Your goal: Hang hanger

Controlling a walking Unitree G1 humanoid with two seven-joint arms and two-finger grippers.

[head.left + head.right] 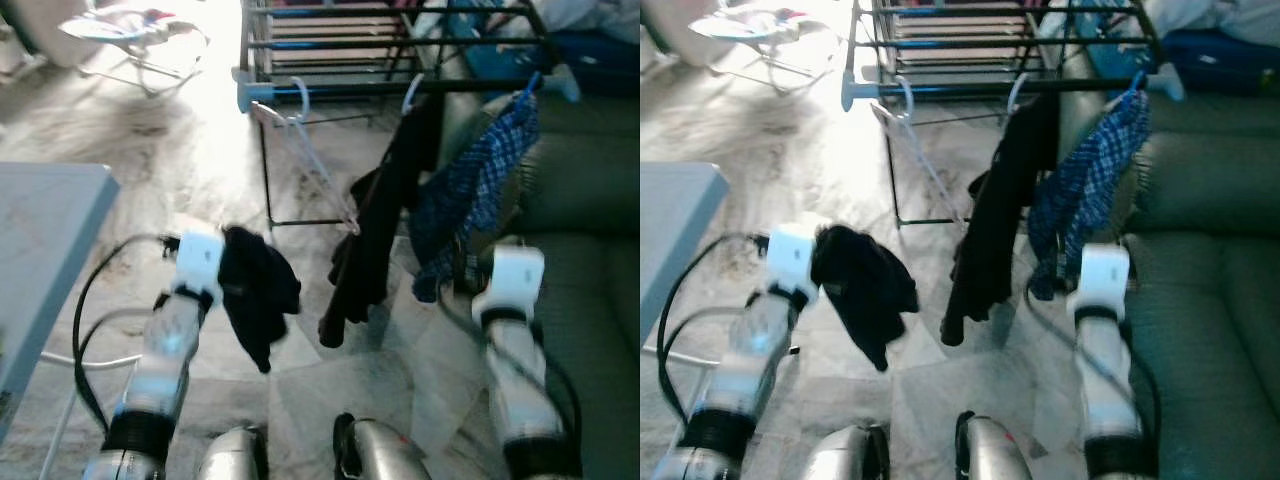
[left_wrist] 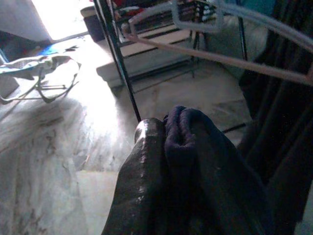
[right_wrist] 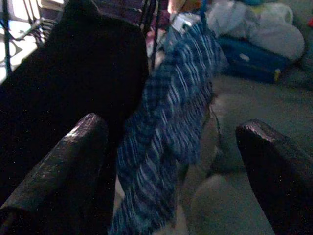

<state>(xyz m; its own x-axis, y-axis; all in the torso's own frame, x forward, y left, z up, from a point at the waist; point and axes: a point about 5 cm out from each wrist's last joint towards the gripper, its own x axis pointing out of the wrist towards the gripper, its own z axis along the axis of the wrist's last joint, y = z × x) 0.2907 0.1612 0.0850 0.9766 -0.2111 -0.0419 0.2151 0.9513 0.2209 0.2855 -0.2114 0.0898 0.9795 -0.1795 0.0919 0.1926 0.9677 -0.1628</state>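
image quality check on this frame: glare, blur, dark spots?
Eye views: window glare blows out the marble floor behind the black metal drying rack; both silver arms are motion-smeared. Left wrist view: same glare at upper left, the left gripper and its dark crumpled cloth underexposed. Right wrist view: dim, soft; the blue checked shirt blurred, the right gripper open.

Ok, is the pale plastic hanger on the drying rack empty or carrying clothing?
Empty. The pale plastic hanger hangs bare from the black drying rack; the dark garment is bunched in the left gripper.
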